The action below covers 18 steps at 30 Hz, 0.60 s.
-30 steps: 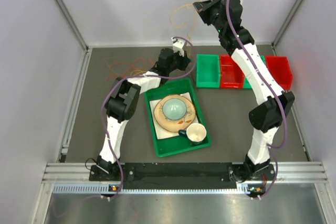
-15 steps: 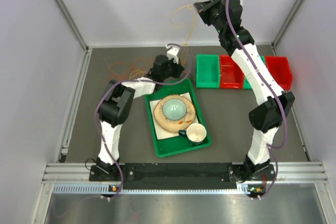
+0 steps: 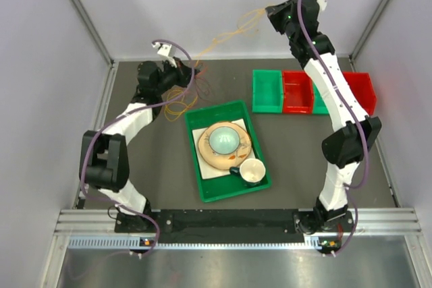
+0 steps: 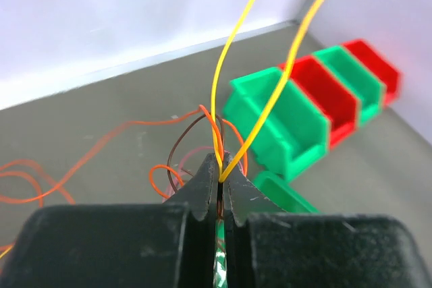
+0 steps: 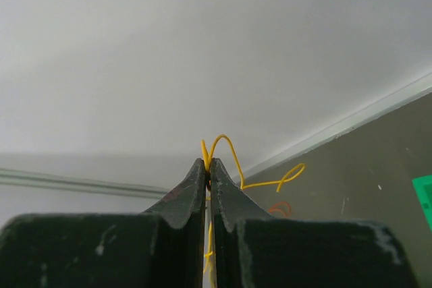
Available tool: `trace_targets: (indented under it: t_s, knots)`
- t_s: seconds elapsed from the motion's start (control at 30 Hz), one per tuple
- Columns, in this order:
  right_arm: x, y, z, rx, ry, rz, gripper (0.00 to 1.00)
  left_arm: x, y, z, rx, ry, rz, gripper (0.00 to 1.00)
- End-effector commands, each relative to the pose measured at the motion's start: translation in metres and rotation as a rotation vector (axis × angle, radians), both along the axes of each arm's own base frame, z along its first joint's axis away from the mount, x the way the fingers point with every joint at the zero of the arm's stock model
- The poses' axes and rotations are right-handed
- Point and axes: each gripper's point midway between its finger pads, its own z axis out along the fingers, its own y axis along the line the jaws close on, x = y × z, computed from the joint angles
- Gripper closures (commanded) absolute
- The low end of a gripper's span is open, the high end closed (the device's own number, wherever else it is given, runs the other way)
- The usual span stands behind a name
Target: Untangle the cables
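The cables are thin yellow, orange, red and brown wires. A loose tangle of them [image 3: 177, 97] lies on the grey table at the back left. My left gripper [image 3: 183, 67] hovers well above that tangle, shut on yellow cables [image 4: 231, 42] that rise from its tips [image 4: 221, 175]. Orange and brown loops [image 4: 177, 145] hang behind the fingers. A pale yellow strand [image 3: 233, 32] stretches up and right to my right gripper [image 3: 273, 13], raised high by the back wall. That gripper [image 5: 206, 164] is shut on a yellow cable loop [image 5: 228, 145].
A green tray [image 3: 196, 166] in the middle holds a plate, a bowl [image 3: 223, 141] and a cup [image 3: 252, 171]. A row of green and red bins [image 3: 297, 91] stands at the back right. Walls close in the back and both sides.
My left arm has swung left from the tray's far edge to the back left, its jaws closing on the cables. The right gripper shifted slightly right, and the yellow strand now spans between them.
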Motion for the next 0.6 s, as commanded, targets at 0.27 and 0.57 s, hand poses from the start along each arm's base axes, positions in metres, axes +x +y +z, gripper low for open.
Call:
trace_targets:
  t_s: [0.27, 0.57]
  knots:
    - [0.021, -0.060, -0.048, -0.009, 0.132, -0.166, 1.00, -0.058, 0.067, 0.077, -0.061, -0.129, -0.230, 1.00]
    - [0.017, -0.090, -0.063, -0.016, 0.170, -0.249, 1.00, -0.061, 0.089, 0.067, -0.046, -0.083, -0.321, 1.00]
